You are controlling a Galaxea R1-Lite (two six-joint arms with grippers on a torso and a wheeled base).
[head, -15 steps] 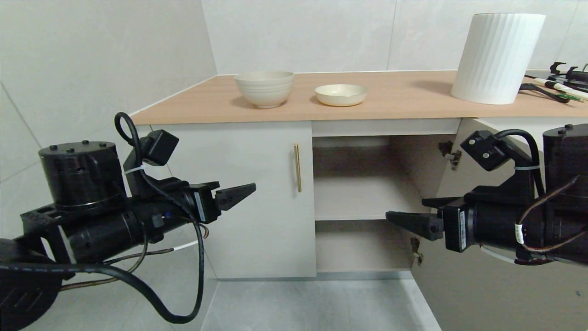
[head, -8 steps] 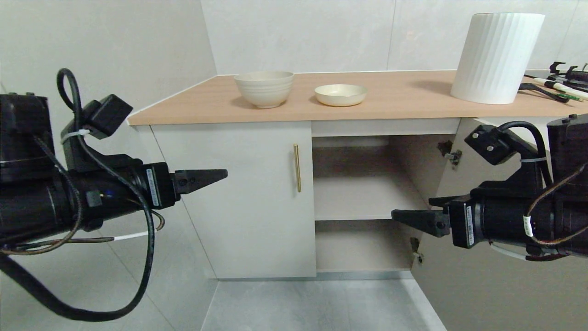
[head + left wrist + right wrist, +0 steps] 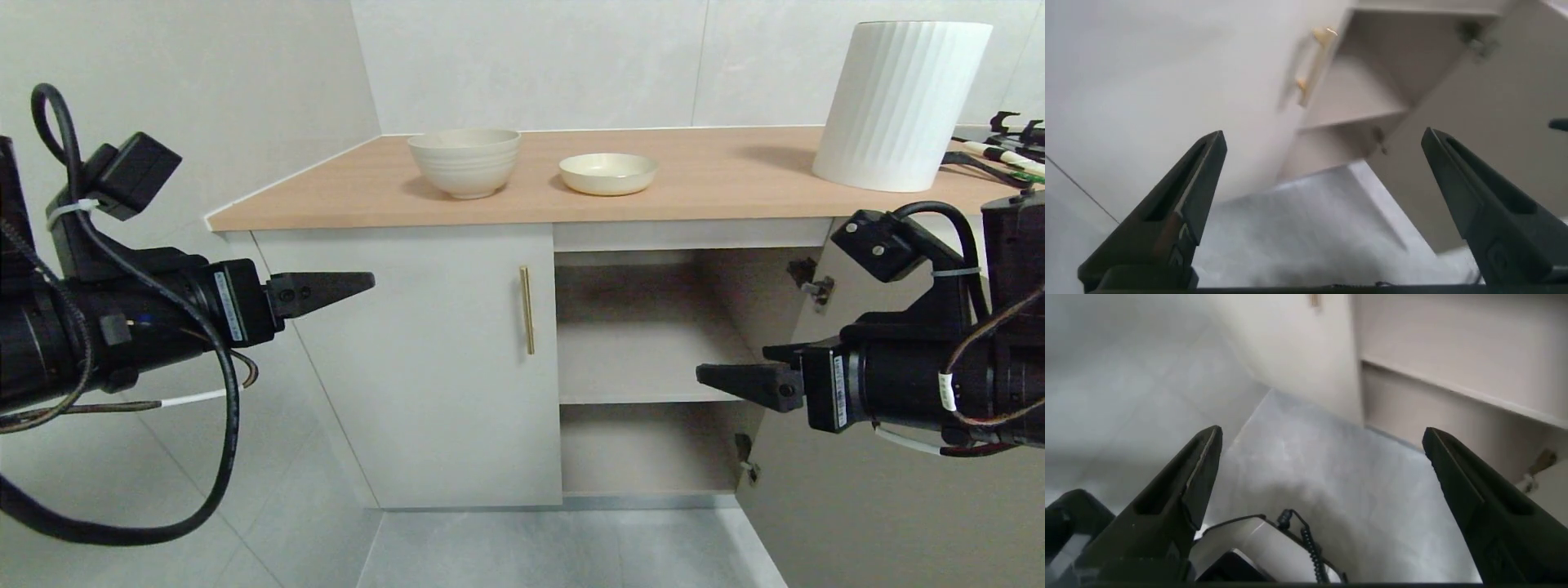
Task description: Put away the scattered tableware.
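Observation:
A cream ribbed bowl [image 3: 464, 162] and a shallow cream dish [image 3: 608, 173] stand side by side on the wooden countertop [image 3: 718, 175]. My left gripper [image 3: 363, 282] hovers in front of the closed cabinet door, below and left of the bowl; its wrist view shows this gripper [image 3: 1323, 137] open and empty. My right gripper [image 3: 706, 374] hangs in front of the open cabinet compartment, below the dish and level with the shelf. It too is open with nothing between its fingers [image 3: 1184, 498].
A tall white ribbed container [image 3: 898, 102] stands on the counter's right, utensils [image 3: 996, 155] beyond it. The closed left door has a brass handle [image 3: 527, 310]. The right compartment holds a bare shelf [image 3: 645, 359]; its door [image 3: 857, 490] swings open to the right. Grey tiled floor lies below.
My left gripper has drawn back to the left and risen. The right gripper has also moved, at about the same height. The head camera has shifted a little.

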